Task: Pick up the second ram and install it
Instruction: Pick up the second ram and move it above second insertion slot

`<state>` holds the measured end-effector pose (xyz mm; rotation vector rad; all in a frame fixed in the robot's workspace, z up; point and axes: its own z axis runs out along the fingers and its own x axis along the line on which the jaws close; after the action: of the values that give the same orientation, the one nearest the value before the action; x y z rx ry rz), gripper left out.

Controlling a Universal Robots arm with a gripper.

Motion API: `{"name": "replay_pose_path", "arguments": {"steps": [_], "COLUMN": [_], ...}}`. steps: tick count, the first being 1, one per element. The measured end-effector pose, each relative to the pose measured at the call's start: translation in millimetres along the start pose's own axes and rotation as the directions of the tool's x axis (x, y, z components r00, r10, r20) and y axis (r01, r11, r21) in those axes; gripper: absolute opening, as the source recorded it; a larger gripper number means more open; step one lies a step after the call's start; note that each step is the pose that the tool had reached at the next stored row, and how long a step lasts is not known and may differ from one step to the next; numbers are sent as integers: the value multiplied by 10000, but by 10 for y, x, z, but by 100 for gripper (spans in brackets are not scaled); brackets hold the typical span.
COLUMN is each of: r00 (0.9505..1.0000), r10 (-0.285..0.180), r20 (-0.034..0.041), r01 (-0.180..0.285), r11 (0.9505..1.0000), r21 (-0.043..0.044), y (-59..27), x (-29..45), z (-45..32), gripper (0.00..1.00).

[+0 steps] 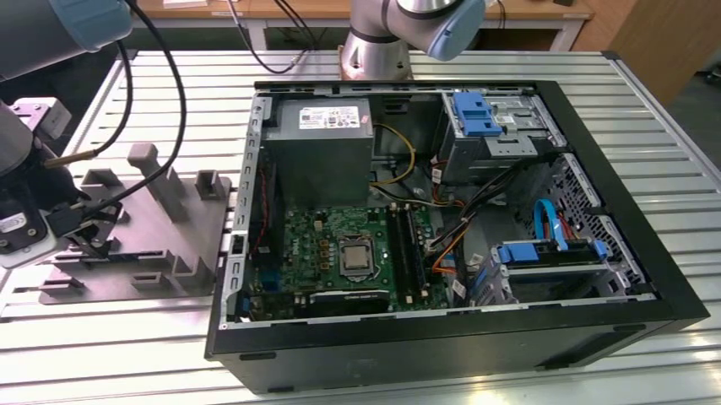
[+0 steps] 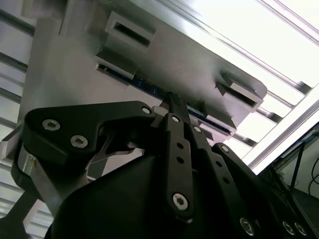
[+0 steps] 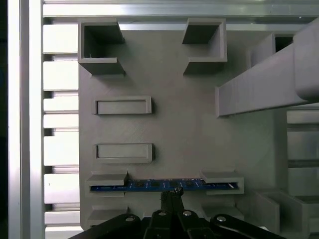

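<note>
- Gripper (image 1: 93, 245) is hanging over the grey fixture (image 1: 208, 228), which sits at 9 o'clock of the open PC case (image 1: 451, 342) in the exterior view.
- Ram (image 3: 149, 185) is standing on edge in the fixture's slot, with its ends sitting in two grey brackets (image 3: 107, 178). Its blue edge is showing in both wrist views.
- Gripper's jaws are sitting almost closed, pinching the ram at mid-length.
- Ram is resting level in the brackets, not raised.
- Fixture and case are sitting side by side on the slatted metal table (image 1: 653, 110).
- Motherboard (image 1: 338, 245) is lying flat inside the case, at 3 o'clock of the fixture in the exterior view.
</note>
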<state>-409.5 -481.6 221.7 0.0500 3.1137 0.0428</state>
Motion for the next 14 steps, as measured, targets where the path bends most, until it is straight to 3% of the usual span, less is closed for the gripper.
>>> {"name": "replay_pose_path", "arguments": {"steps": [4,7,14], "r00": [9991,9955,9785], "r10": [-426,-952,-2062], "r20": [-12,-26,-52], "r01": [426,951,2062], "r11": [9991,9955,9785], "r21": [-11,-26,-61], "y": [0,0,0], "x": [0,0,0], "z": [0,1,2], "gripper": [11,11,11]}}
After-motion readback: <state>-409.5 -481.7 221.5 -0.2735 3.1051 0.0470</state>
